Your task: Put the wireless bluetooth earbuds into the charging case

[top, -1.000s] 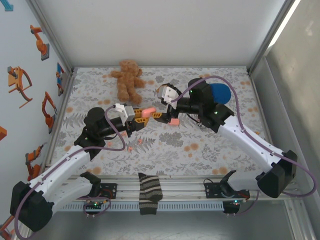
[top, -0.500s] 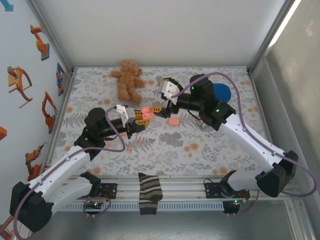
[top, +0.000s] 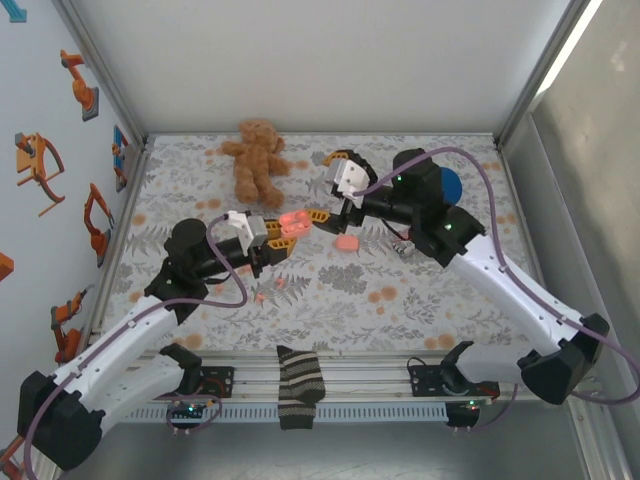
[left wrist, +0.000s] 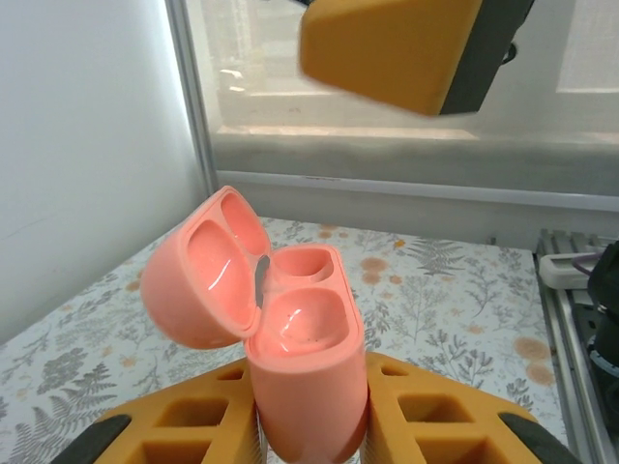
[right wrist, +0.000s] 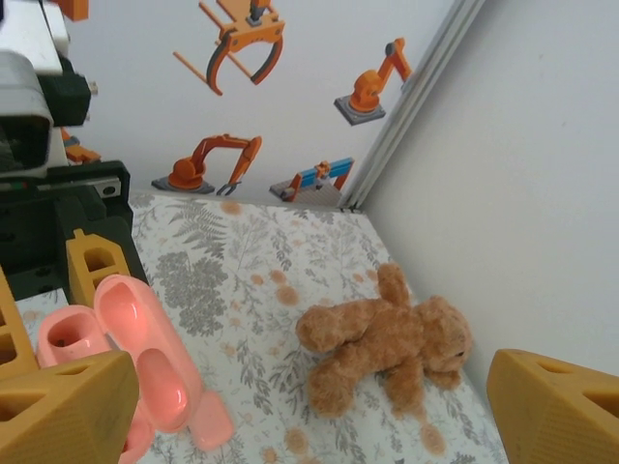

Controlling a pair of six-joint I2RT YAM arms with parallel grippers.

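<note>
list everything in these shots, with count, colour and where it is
open clamshell plastic charging case: 1, salmon pink, upright in the left jaws
second small plastic case: 1, pink, on the table near the right gripper
tiny plastic earbuds: 2 seen, salmon pink, loose on the table
plush teddy bear: 1, brown, far side of the table
round object: 1, blue, partly hidden behind the right arm
striped sock: 1, dark with pale stripes, draped over the front rail
floral table cover: 1, grey-white, orange spots
robot-arm stickers: several, orange, left wall
left gripper: orange jaws shut on the open case
right gripper: orange jaws open, close to the held case
</note>
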